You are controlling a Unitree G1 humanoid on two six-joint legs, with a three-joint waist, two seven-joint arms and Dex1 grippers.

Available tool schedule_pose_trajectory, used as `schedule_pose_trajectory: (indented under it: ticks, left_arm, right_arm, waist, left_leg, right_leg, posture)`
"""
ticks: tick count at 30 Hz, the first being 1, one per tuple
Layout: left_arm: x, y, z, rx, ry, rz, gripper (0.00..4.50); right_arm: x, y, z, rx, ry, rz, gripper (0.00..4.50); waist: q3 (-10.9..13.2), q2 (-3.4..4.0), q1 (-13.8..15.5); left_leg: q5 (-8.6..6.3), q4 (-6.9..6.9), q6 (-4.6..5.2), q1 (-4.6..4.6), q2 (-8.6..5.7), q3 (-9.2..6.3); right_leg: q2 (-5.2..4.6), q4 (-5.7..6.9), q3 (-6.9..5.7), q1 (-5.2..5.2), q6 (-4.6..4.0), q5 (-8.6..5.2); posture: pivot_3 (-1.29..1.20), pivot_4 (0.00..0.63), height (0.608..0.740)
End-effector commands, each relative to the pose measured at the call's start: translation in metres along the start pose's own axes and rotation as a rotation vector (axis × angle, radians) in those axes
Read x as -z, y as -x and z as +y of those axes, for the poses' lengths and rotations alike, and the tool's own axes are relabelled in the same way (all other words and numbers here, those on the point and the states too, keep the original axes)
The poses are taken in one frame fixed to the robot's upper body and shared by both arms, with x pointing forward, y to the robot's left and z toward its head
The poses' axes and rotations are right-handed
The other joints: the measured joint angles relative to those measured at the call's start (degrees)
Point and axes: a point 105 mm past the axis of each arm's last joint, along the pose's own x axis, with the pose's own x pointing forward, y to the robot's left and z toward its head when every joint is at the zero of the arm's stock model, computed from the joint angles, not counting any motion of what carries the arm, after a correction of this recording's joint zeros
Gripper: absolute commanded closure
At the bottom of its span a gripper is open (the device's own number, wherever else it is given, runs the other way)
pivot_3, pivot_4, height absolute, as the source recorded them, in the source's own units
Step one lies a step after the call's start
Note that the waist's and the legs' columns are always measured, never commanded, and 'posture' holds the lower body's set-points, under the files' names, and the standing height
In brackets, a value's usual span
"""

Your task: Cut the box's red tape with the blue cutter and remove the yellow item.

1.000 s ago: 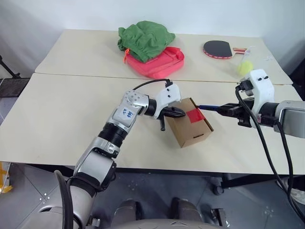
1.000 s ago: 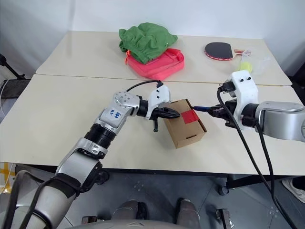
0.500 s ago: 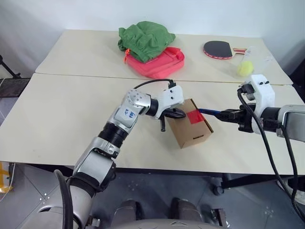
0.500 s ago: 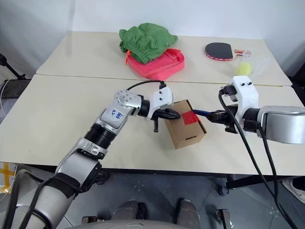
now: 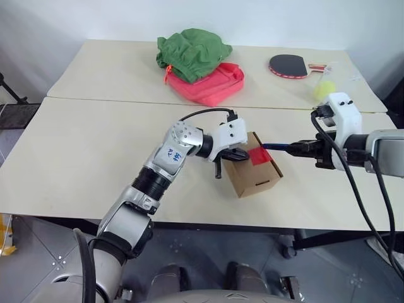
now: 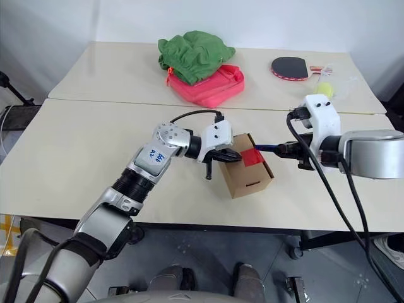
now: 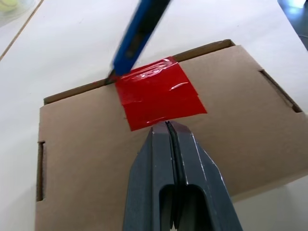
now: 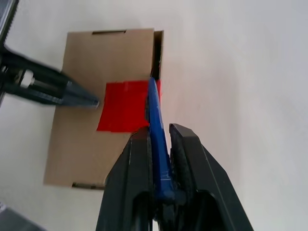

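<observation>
The box [image 6: 247, 172] stands near the front edge of the near table [image 6: 76, 158], with the red tape [image 6: 253, 156] on its top face; the left gripper [image 6: 235, 154], fingers closed, rests its tips on the box top just left of the tape. The right gripper [image 6: 282, 149] grips the blue cutter [image 6: 267, 148], whose tip meets the tape's right edge. On the far table [image 6: 120, 69] lie a green cloth [image 6: 192, 53] over a pinkish-red bag [image 6: 214, 85], and at far right a paddle [image 6: 291, 67] and a yellow-green ball [image 6: 325, 89]

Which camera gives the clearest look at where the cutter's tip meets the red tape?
The left wrist view: the blue cutter tip sits at the red tape corner by the box edge. The right wrist view looks along the cutter, foreshortening it; the eye views show it small.
</observation>
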Motion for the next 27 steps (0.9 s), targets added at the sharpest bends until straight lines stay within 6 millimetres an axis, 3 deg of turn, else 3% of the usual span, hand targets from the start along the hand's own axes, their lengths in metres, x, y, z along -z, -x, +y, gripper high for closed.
schedule_pose_trajectory:
  ticks: [1,9,27]
  left_arm:
    - [0.024,-0.012,-0.019,0.071,0.054,0.081,4.50]
    - [0.029,-0.009,-0.017,0.057,0.061,0.102,4.50]
    - [0.035,-0.015,-0.029,0.089,0.087,0.124,4.50]
  right_arm:
    - [-0.008,0.001,0.000,0.000,-0.009,-0.032,4.25]
    - [0.004,0.009,0.019,-0.110,-0.007,0.037,4.25]
    - [0.031,0.036,0.014,-0.139,0.051,0.199,4.25]
  waist:
    - [0.0,0.00,0.0]
    - [0.0,0.01,0.0]
    - [-0.1,-0.03,0.0]
  left_leg:
    - [0.00,0.00,0.00,0.00,0.00,0.00]
    - [0.00,-0.01,0.00,0.01,0.00,-0.01]
    - [-0.01,-0.01,0.02,0.03,0.03,-0.04]
  right_leg:
    - [0.00,0.00,0.00,0.00,0.00,0.00]
    - [0.00,0.01,0.00,0.00,0.00,0.00]
    - [0.00,-0.03,-0.01,0.03,-0.01,0.00]
  posture:
    - [0.00,0.150,0.740]
    - [0.00,0.150,0.740]
    - [0.00,0.150,0.740]
